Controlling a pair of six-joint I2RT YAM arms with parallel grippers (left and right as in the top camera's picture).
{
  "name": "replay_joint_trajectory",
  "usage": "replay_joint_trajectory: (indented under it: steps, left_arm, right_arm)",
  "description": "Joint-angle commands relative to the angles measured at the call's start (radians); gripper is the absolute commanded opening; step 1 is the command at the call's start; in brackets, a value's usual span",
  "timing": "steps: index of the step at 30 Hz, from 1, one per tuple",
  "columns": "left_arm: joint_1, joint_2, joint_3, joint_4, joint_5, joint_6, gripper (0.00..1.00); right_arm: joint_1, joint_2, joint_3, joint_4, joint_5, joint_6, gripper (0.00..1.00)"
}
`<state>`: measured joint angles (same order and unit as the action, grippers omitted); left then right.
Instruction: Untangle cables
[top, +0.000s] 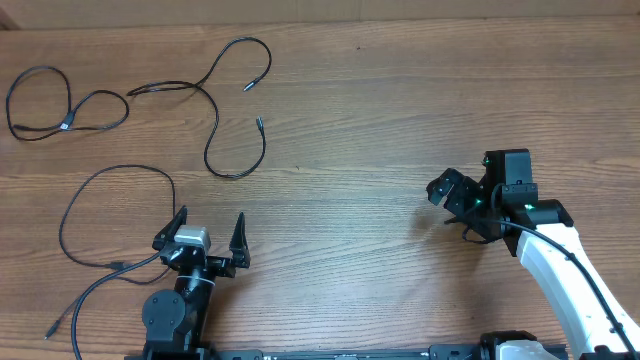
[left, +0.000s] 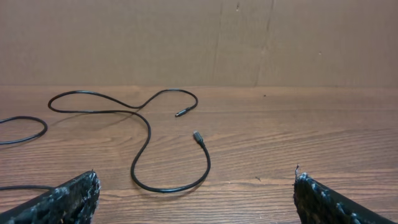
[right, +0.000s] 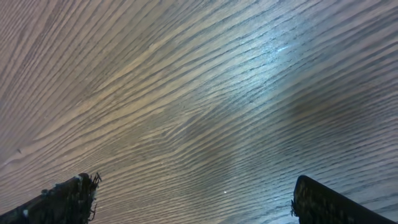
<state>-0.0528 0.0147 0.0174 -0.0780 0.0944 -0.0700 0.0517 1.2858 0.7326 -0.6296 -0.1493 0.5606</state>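
- Three black cables (top: 236, 176) lie loose on the left half of the wooden table (top: 350, 120); nothing grips any of them.
- The far-left cable (top: 28, 136) makes flat loops near the table's left edge, with a small plug on the lower side of them.
- The middle cable (top: 165, 87) starts just beside those loops and winds in an S. Its two plug ends lie near each other but apart. Whether it touches the far-left cable I cannot tell.
- The near cable (top: 120, 168) arcs wide to the left of the left gripper (top: 211, 216), and one end trails toward the front-left corner.
- The left gripper is raised at the front with its jaws spread wide and empty. Its wrist camera faces the middle cable's loop, with a cardboard wall (left: 186, 37) behind.
- The right gripper (top: 452, 198) is well apart on the right, jaws wide and empty, over bare wood.
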Motion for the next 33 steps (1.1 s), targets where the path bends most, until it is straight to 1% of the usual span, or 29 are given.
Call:
replay_joint_trajectory:
  steps: [1, 8, 16, 23, 33]
  left_arm:
    - [-0.006, -0.010, -0.011, 0.005, 0.009, 0.022, 0.99]
    - [-0.006, -0.010, -0.011, 0.005, 0.009, 0.022, 1.00]
    - [-0.006, -0.010, -0.011, 0.005, 0.009, 0.022, 1.00]
    - [-0.006, -0.010, -0.011, 0.005, 0.009, 0.022, 1.00]
    - [-0.006, -0.010, -0.011, 0.005, 0.009, 0.022, 0.99]
  right_arm:
    - [-0.021, -0.006, 0.015, -0.006, 0.018, -0.019, 1.00]
    - [-0.081, -0.067, 0.015, -0.082, 0.018, -0.031, 1.00]
    - [-0.094, -0.212, 0.015, -0.121, 0.018, -0.065, 1.00]
    - [-0.094, -0.393, 0.015, -0.164, 0.019, -0.093, 1.00]
    - [-0.094, -0.732, 0.015, -0.265, 0.042, -0.098, 1.00]
